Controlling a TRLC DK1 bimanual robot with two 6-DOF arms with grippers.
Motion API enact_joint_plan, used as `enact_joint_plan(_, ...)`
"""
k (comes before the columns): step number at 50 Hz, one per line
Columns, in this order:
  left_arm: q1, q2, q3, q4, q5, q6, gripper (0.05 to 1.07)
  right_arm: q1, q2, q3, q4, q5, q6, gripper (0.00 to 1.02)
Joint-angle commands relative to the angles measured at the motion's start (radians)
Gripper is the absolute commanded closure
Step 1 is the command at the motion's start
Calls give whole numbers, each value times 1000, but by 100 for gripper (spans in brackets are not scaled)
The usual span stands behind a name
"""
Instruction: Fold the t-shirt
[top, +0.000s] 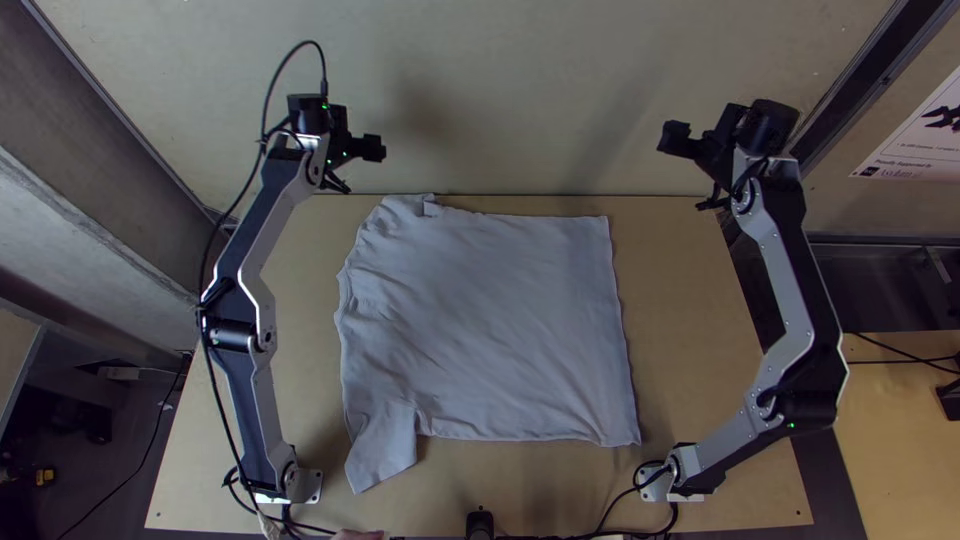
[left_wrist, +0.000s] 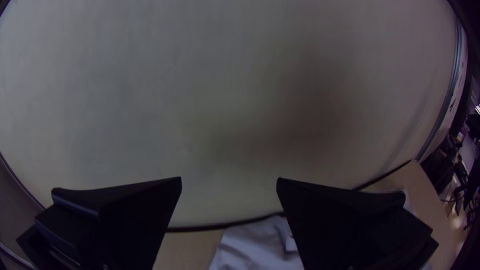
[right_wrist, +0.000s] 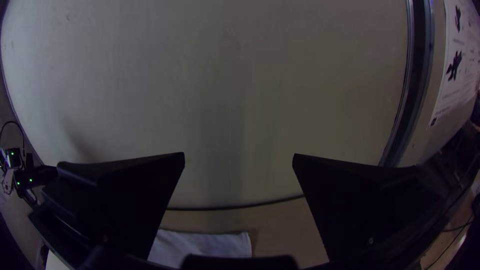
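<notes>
Shirt (top: 480, 320) on table (top: 700, 400), between arms, spread mostly flat. Long axis runs side to side: straight hem (top: 622, 330) toward right arm, collar end toward left arm. Near sleeve (top: 382, 455) points to table's near edge, angled slightly left; far left corner rumpled. Left gripper (top: 374, 148) and right gripper (top: 674, 140) beyond table's far edge, both empty, fingers wide apart.
</notes>
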Motion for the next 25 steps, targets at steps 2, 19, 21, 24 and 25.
enact_joint_plan(2,4,47,37,-39,7,5,22,22,64,76,-93,-9,50,4)
enact_joint_plan(19,8,144,37,-135,-3,-5,22,28,216,179,-283,-29,80,4)
enact_joint_plan(21,8,156,37,-145,-4,-5,22,28,224,182,-291,-36,80,4)
enact_joint_plan(24,6,175,35,-162,-15,-5,22,28,230,181,-295,-36,85,4)
enact_joint_plan(25,6,181,35,-165,-16,-5,22,28,231,181,-300,-36,86,4)
